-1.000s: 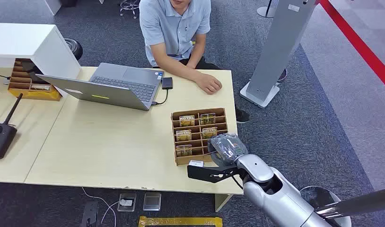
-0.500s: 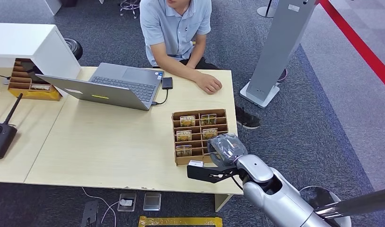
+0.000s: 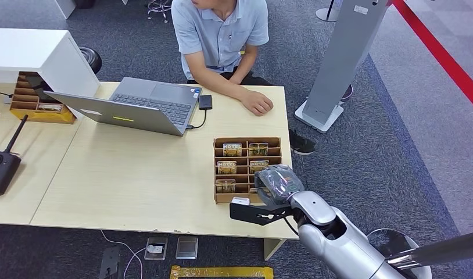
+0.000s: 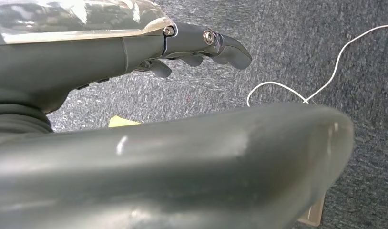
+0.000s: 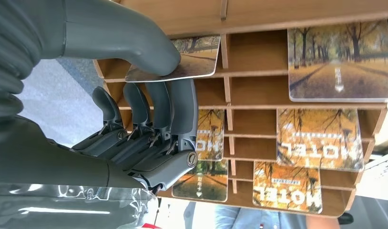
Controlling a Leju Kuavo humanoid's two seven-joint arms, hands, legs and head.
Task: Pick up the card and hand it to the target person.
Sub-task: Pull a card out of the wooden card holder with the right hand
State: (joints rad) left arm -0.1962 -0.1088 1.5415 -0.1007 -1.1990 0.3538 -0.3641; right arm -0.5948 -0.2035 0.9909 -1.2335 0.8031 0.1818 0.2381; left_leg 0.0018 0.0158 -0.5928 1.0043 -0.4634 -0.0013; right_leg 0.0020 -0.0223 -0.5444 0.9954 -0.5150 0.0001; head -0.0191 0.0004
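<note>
While the right hand (image 5: 149,129) pinches a card (image 5: 192,64), rack (image 3: 219,197) dividers seemingly crowd it.

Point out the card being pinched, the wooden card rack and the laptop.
card (image 5: 194,59), right wrist view, its printed face beside the thumb.
wooden card rack (image 3: 247,140), head view, its far top wall.
laptop (image 3: 156,103), head view, its keyboard.

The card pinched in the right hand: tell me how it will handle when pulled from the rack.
The card looks thin, flat and unbent between the thumb and fingers of the right hand, so probably stiff and light. Its glossy printed face suggests that it could slip. The wooden rack shifts easily, so dragging may pull it along.
</note>
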